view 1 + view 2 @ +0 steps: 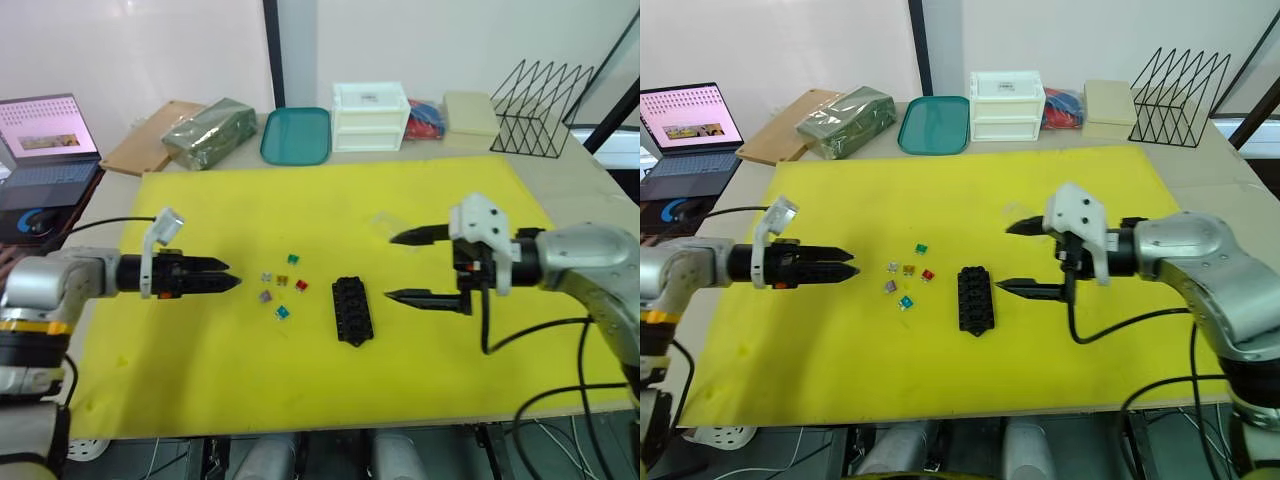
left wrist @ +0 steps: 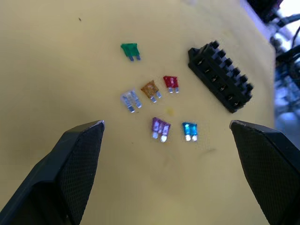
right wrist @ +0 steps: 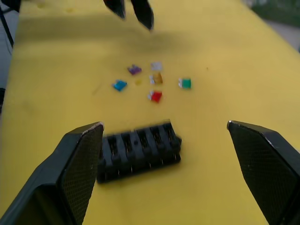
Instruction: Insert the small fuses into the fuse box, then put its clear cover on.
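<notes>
1. The left gripper [image 1: 228,281] hovers above the yellow mat [image 1: 200,350] on the robot's left of the fuse box [image 1: 352,310], its two black fingers spread apart and holding nothing; in the left wrist view the fingertips [image 2: 84,140] stand wide of each other with the fuses between and beyond them
2. The right gripper [image 1: 392,266] hangs on the robot's right of the fuse box, fingers spread wide, one tip higher and farther back, the other low and just beside the box; it grips nothing
3. The fuse box lies flat on the mat between the two grippers, its two rows of slots facing up
4. The small fuses [image 1: 282,290] lie loose on the mat in a small cluster just to the robot's left of the fuse box, between it and the left gripper, none of them in a slot
5. Within the cluster, the green fuse [image 2: 130,50] lies farthest back from the robot, the red fuse [image 2: 170,83] nearest the fuse box, the amber fuse [image 2: 151,89] and grey fuse [image 2: 130,100] beside it, and the purple fuse [image 2: 160,127] and teal fuse [image 2: 189,131] nearest the robot
6. The clear cover [image 1: 385,222] shows faintly on the mat behind the fuse box, near the upper right fingertip
7. Beyond the mat's far edge, well behind the fuse box, stand a teal tray [image 1: 296,135], a white drawer unit [image 1: 370,116] and a black wire rack [image 1: 540,122]
</notes>
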`<act>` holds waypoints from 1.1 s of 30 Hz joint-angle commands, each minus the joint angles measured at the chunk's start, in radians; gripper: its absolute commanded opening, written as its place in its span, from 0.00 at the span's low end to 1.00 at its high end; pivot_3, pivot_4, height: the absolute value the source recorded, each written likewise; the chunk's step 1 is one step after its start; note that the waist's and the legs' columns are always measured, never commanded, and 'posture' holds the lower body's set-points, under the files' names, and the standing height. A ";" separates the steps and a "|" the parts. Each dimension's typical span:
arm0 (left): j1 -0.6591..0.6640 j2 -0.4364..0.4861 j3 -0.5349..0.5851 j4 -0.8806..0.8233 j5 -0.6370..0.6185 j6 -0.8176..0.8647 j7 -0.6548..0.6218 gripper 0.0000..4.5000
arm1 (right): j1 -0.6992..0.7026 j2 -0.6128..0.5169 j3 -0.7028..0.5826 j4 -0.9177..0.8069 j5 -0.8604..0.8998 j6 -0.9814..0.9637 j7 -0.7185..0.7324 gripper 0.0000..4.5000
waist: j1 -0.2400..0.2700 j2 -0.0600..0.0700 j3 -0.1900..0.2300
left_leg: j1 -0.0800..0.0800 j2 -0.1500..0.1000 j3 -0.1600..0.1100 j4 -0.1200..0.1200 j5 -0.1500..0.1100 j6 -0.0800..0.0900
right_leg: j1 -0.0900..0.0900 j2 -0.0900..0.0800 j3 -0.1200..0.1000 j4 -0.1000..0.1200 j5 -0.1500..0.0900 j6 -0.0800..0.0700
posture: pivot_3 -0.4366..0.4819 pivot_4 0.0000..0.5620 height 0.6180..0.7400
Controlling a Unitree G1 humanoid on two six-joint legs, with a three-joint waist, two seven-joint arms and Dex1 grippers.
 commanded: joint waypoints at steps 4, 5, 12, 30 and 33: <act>-0.137 -0.042 -0.038 0.195 0.007 0.148 0.010 0.82 | -0.045 0.015 0.048 -0.036 -0.024 -0.014 -0.012 1.00 | 0.003 -0.002 0.000 | 0.000 -0.001 0.000 0.001 0.000 0.000 | 0.000 0.000 0.000 0.000 0.000 0.000 | 0.48 0.27 1.00; -0.150 -0.050 -0.046 0.220 0.011 0.160 0.010 0.82 | -0.047 0.017 0.051 -0.037 -0.026 -0.014 -0.014 1.00 | 0.002 -0.002 0.000 | 0.000 -0.001 0.000 0.001 0.000 0.000 | 0.000 0.000 0.000 0.000 0.000 0.000 | 0.48 0.27 1.00; -0.219 -0.100 -0.115 0.350 0.053 0.165 -0.023 0.82 | -0.057 0.036 0.058 -0.040 -0.036 -0.008 -0.038 1.00 | -0.002 -0.003 0.000 | 0.000 -0.001 -0.001 0.001 0.000 0.000 | 0.000 0.000 -0.001 0.000 0.000 0.000 | 0.48 0.27 1.00; -0.261 -0.226 -0.127 0.422 0.121 0.101 -0.029 0.82 | -0.060 0.038 0.056 -0.054 -0.037 0.016 -0.060 1.00 | 0.005 -0.003 0.000 | 0.000 -0.003 -0.002 0.002 0.000 0.000 | 0.001 -0.001 -0.001 0.000 0.000 0.000 | 0.48 0.27 1.00; -0.256 -0.229 -0.126 0.429 0.132 0.090 -0.030 0.82 | -0.056 0.033 0.057 -0.057 -0.039 0.016 -0.057 1.00 | 0.005 -0.003 0.000 | 0.000 -0.003 -0.002 0.002 0.000 0.000 | 0.001 -0.001 -0.001 0.000 0.000 0.000 | 0.48 0.27 1.00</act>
